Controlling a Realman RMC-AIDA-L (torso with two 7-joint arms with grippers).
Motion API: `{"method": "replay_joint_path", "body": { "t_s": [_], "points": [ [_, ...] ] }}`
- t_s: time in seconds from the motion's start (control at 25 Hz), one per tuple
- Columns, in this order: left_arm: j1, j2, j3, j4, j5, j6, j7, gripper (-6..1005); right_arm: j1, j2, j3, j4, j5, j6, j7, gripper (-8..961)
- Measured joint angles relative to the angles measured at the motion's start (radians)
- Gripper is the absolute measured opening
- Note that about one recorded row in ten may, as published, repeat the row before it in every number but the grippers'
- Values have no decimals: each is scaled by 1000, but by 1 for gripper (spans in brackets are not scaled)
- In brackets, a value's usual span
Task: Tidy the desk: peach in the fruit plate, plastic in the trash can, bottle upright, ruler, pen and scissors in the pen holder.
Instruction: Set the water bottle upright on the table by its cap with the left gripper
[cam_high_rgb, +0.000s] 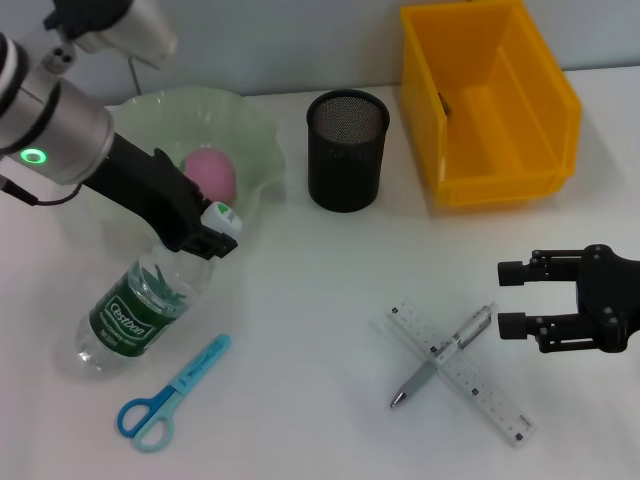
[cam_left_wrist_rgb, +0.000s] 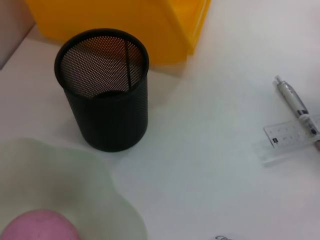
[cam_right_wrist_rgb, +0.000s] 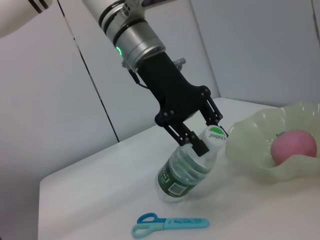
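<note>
White bench (cam_high_rgb: 320, 300) carries one of each item. Yellow trash can (cam_high_rgb: 490, 100), partly cut off at the top edge. Pale green fruit plate (cam_high_rgb: 255, 135) holds one pink peach (cam_high_rgb: 212, 172), partly hidden by the arm. One clear bottle (cam_high_rgb: 140, 305), green label, tilted, neck clamped in the left tool (cam_high_rgb: 208, 235). Right tool (cam_high_rgb: 512, 299) hovers with jaws apart, holding nothing. One black mesh pen holder (cam_high_rgb: 346, 150). One clear ruler (cam_high_rgb: 470, 380) under one silver pen (cam_high_rgb: 445, 355). One blue scissors (cam_high_rgb: 170, 392).

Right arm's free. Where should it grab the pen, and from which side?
Grip the pen from above on its upper barrel, jaws closing across it. It lies flat, crossing the ruler, so that raised part looks easiest. The right gripper, open, hovers close by.
</note>
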Motion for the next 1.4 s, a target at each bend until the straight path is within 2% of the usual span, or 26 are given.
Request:
{"method": "replay_joint_path", "body": {
  "t_s": [0.32, 0.76, 0.84, 1.2, 1.28, 1.4],
  "points": [
    [7, 3, -128, 15, -10, 61, 38, 443, 0, 0, 0, 0, 0, 0, 0, 725],
    [25, 7, -192, 39, -13, 105, 58, 443, -1, 0, 0, 0, 0, 0, 0, 725],
    [28, 7, -232, 45, -14, 120, 79, 443, -1, 0, 0, 0, 0, 0, 0, 725],
    [34, 12, -258, 47, -22, 126, 94, 443, 0, 0, 0, 0, 0, 0, 0, 725],
    [47, 29, -258, 47, -65, 137, 95, 443, 1, 0, 0, 0, 0, 0, 0, 725],
    [53, 37, -259, 48, -83, 140, 95, 444, 2, 0, 0, 0, 2, 3, 0, 725]
  ]
}}
